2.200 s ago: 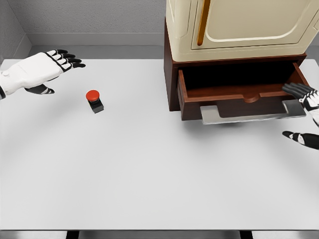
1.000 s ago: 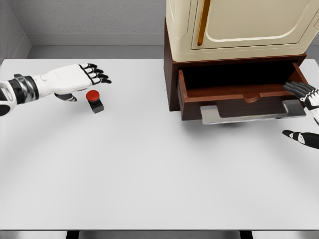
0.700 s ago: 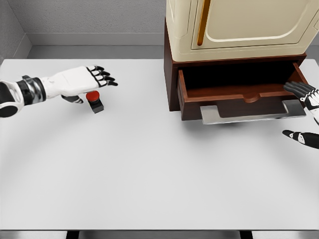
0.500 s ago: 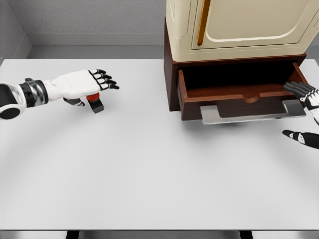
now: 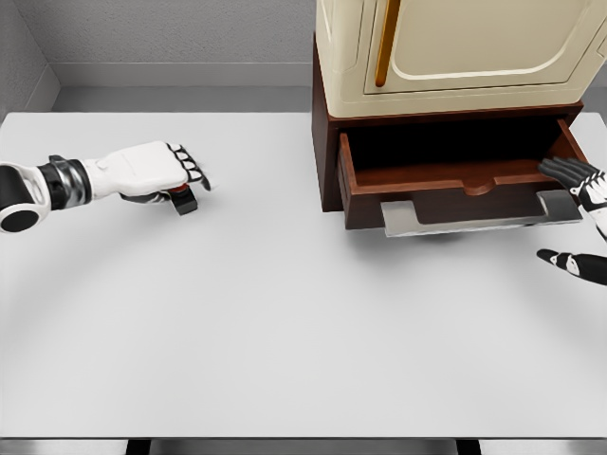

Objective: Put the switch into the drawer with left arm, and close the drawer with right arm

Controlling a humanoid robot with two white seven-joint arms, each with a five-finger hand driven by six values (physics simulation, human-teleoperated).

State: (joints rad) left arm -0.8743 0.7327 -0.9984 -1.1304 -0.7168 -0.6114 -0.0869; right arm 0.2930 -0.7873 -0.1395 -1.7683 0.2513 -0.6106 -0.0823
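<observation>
No words, labels, brand marks, numbers or signs can be read anywhere in the view; the cream cabinet [image 5: 455, 47], the brown drawer [image 5: 455, 180], the switch [image 5: 183, 198] and the white table [image 5: 285, 313] all show plain, unmarked surfaces

White left hand [image 5: 152, 171] with black fingertips covers a red-and-black switch [image 5: 182, 198]; reddish-brown drawer [image 5: 455, 175], grey handle [image 5: 479, 216], beneath a cream cabinet [image 5: 455, 47]; white table [image 5: 285, 303].
</observation>
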